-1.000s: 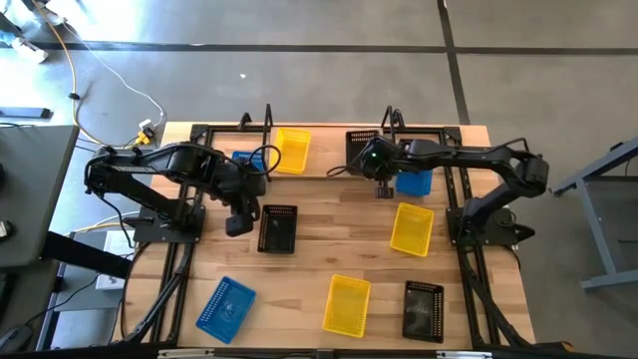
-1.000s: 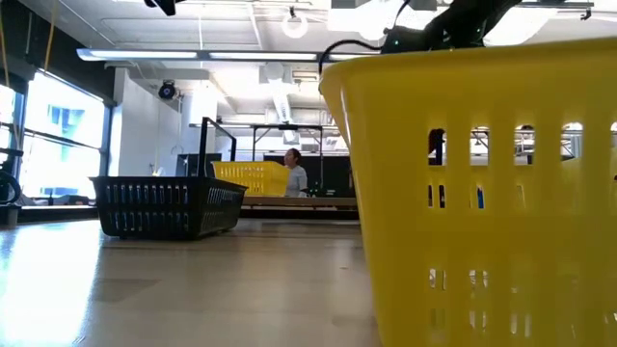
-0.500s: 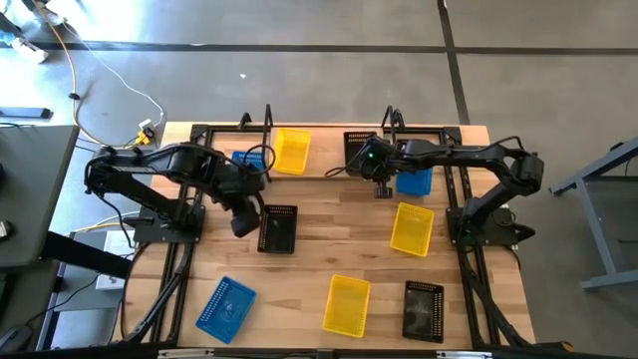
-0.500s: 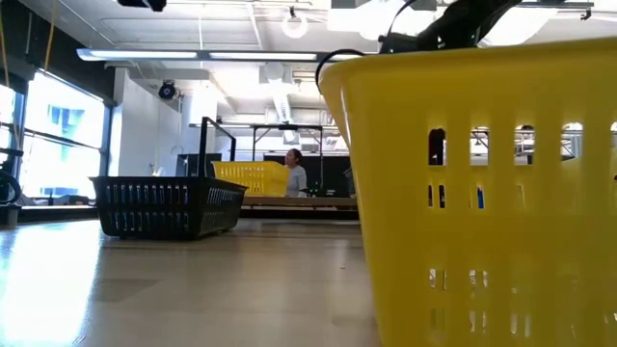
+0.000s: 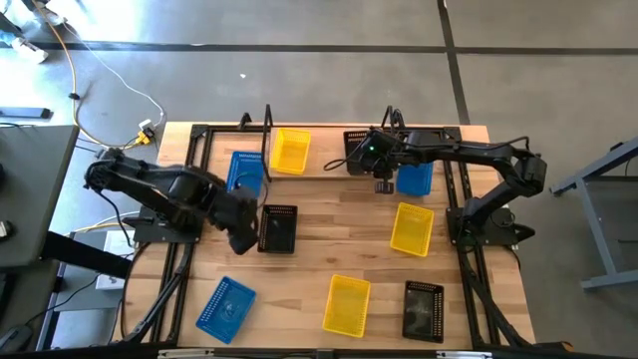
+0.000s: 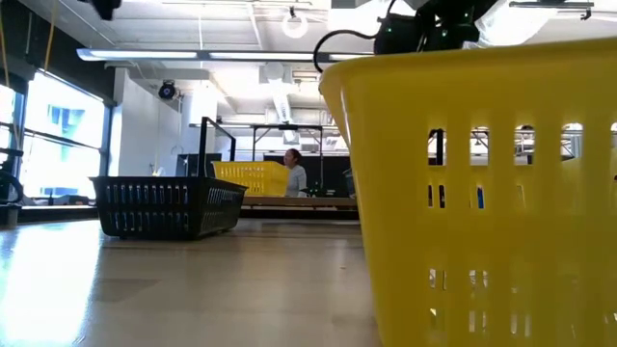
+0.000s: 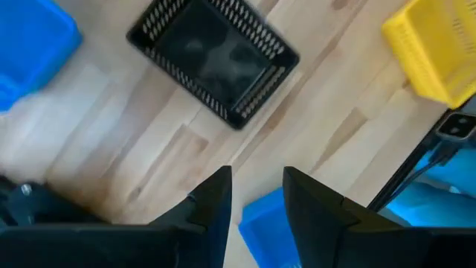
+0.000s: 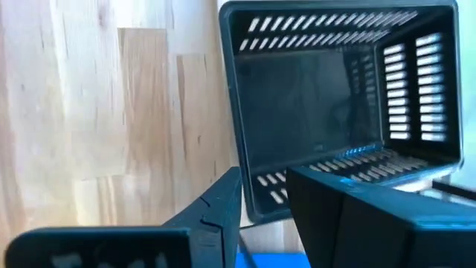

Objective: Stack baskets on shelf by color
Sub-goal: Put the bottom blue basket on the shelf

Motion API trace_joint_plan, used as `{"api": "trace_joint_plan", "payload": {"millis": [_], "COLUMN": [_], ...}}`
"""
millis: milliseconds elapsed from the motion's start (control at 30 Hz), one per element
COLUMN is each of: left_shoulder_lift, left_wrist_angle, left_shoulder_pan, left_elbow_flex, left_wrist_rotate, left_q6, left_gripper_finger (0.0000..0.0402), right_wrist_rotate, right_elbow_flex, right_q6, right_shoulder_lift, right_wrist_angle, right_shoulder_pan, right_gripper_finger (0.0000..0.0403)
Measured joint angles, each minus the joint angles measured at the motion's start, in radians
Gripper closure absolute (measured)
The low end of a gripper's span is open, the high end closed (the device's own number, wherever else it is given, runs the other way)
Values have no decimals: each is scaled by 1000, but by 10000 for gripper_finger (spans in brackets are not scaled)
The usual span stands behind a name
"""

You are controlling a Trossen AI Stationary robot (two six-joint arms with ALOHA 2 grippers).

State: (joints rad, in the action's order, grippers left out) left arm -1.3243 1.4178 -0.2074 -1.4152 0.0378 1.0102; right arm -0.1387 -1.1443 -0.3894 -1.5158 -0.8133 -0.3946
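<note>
A black basket (image 8: 338, 97) stands on the shelf (image 5: 324, 160) near its right upright, with a yellow basket (image 5: 291, 150) farther left on the board. My right gripper (image 8: 264, 179) hangs open just above the black basket's near rim (image 5: 377, 168), touching nothing. Another black basket (image 7: 212, 59) rests on the table. My left gripper (image 7: 256, 179) is open over bare wood just left of it (image 5: 243, 237). One blue basket (image 5: 245, 172) sits by the shelf's left upright and another (image 5: 414, 179) by the right one.
Loose on the table are a yellow basket (image 5: 412, 227) at the right, a blue basket (image 5: 226, 305), a yellow one (image 5: 346, 304) and a black one (image 5: 423, 311) along the near edge. The near yellow basket (image 6: 482, 193) fills the right half of the low view. A person (image 6: 294, 173) stands far behind.
My left arm has swung toward the table's near edge and its wrist has rolled. This uncovers the blue basket by the left upright. My right gripper has risen a little over the black basket on the shelf, which stays where it was.
</note>
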Motion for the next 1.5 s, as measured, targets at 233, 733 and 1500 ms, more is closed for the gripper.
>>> {"api": "trace_joint_plan", "payload": {"millis": [233, 733, 1500], "left_shoulder_lift": [0, 1, -47], "left_wrist_angle": [-4, -252, -567], "left_shoulder_pan": [-170, -544, -625], "left_elbow_flex": [96, 327, 583], "left_wrist_rotate": [-5, -27, -60], "left_q6": [251, 770, 978], "left_gripper_finger": [291, 291, 291], "right_wrist_rotate": [1, 1, 0], "right_elbow_flex": [-65, -191, -197], "right_q6": [133, 423, 541], "right_shoulder_lift": [0, 0, 0], "right_wrist_angle": [-97, -126, -132], "right_shoulder_pan": [60, 296, 464], "right_gripper_finger": [308, 308, 308]}}
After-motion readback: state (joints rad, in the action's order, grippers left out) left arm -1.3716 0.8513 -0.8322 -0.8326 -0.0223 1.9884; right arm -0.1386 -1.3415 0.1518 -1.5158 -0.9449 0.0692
